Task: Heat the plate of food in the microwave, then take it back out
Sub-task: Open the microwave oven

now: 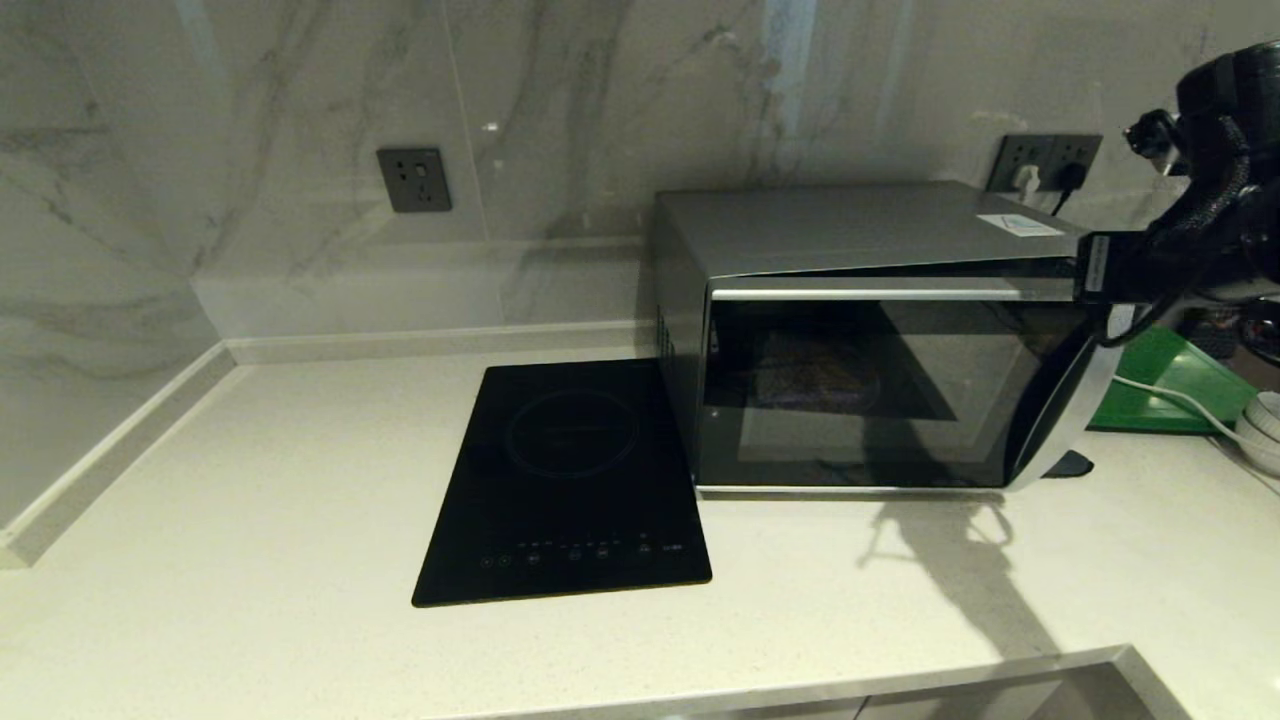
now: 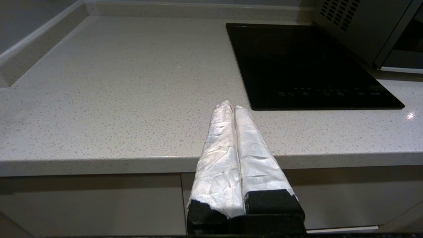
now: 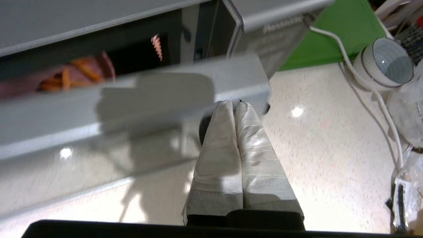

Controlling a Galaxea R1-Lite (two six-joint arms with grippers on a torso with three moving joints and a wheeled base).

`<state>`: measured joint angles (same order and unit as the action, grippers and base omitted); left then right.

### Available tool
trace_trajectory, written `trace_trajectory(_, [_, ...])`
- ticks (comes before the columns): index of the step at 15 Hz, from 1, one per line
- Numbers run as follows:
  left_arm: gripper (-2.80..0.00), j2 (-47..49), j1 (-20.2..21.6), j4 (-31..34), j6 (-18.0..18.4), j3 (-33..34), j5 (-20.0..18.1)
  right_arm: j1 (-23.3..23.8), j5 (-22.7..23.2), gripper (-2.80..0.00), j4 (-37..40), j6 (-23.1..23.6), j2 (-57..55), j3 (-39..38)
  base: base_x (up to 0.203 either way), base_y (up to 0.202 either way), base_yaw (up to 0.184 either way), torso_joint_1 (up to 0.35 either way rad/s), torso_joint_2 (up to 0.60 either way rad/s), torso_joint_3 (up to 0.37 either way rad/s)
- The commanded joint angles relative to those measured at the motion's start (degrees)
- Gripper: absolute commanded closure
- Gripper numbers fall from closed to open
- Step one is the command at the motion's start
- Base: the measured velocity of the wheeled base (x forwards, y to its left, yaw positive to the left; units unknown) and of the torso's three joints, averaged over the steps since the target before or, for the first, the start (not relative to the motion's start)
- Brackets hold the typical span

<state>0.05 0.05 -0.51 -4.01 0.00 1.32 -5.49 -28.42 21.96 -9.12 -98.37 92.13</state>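
The left gripper [image 2: 231, 107] hangs at the front edge of the counter [image 2: 115, 99], well in front of the microwave [image 1: 850, 240], with its two wrapped fingers pressed together on nothing. Closer to the microwave, the black hob [image 1: 570, 480] lies flat on the counter just beside its left wall, and the right gripper [image 3: 235, 103], fingers pressed tight and holding nothing, has its tips up against the free edge of the microwave door [image 1: 880, 400], which stands a little way ajar. Farther in, behind that door, the plate of food [image 3: 53, 82] sits inside the microwave, and a green tray [image 1: 1160, 385] and pale bowls [image 1: 1262, 430] lie off past the microwave's right side.
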Motion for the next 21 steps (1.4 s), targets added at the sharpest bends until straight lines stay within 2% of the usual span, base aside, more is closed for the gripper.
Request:
trace_trajectory(1, [0.00, 0.0, 0.0, 0.0, 0.0, 0.0, 0.0, -0.1, 1.3, 0.00, 0.5, -0.1, 7.7, -4.1, 0.000, 0.000, 0.000, 0.000, 0.00, 0.000])
trace_trajectory(4, [0.00, 0.0, 0.0, 0.0, 0.0, 0.0, 0.0, -0.1, 7.4, 0.00, 4.1, -0.3, 19.4, -9.2, 0.000, 0.000, 0.000, 0.000, 0.00, 0.000])
trace_trajectory(6, [0.00, 0.0, 0.0, 0.0, 0.0, 0.0, 0.0, 0.8, 11.3, 0.00, 7.2, -2.8, 29.8, -13.4, 0.000, 0.000, 0.000, 0.000, 0.00, 0.000])
trace_trajectory(7, [0.00, 0.0, 0.0, 0.0, 0.0, 0.0, 0.0, 3.0, 12.5, 0.00, 8.3, -5.5, 34.0, -16.4, 0.000, 0.000, 0.000, 0.000, 0.00, 0.000])
trace_trajectory(9, [0.00, 0.0, 0.0, 0.0, 0.0, 0.0, 0.0, 11.9, 13.8, 0.00, 11.3, -16.1, 37.9, -22.4, 0.000, 0.000, 0.000, 0.000, 0.00, 0.000])
trace_trajectory(10, [0.00, 0.0, 0.0, 0.0, 0.0, 0.0, 0.0, 15.0, 14.1, 0.00, 12.8, -19.4, 38.2, -25.9, 0.000, 0.000, 0.000, 0.000, 0.00, 0.000])
trace_trajectory(13, [0.00, 0.0, 0.0, 0.0, 0.0, 0.0, 0.0, 19.7, 14.5, 0.00, 14.4, -20.5, 38.6, -32.6, 0.000, 0.000, 0.000, 0.000, 0.00, 0.000])
trace_trajectory(14, [0.00, 0.0, 0.0, 0.0, 0.0, 0.0, 0.0, 19.9, 14.8, 0.00, 14.5, -19.8, 37.4, -31.7, 0.000, 0.000, 0.000, 0.000, 0.00, 0.000])
trace_trajectory(17, [0.00, 0.0, 0.0, 0.0, 0.0, 0.0, 0.0, 19.9, 17.1, 0.00, 18.0, -19.6, 29.8, -22.7, 0.000, 0.000, 0.000, 0.000, 0.00, 0.000])
trace_trajectory(21, [0.00, 0.0, 0.0, 0.0, 0.0, 0.0, 0.0, 19.6, 19.0, 0.00, 20.6, -22.6, 14.4, -7.1, 0.000, 0.000, 0.000, 0.000, 0.00, 0.000])
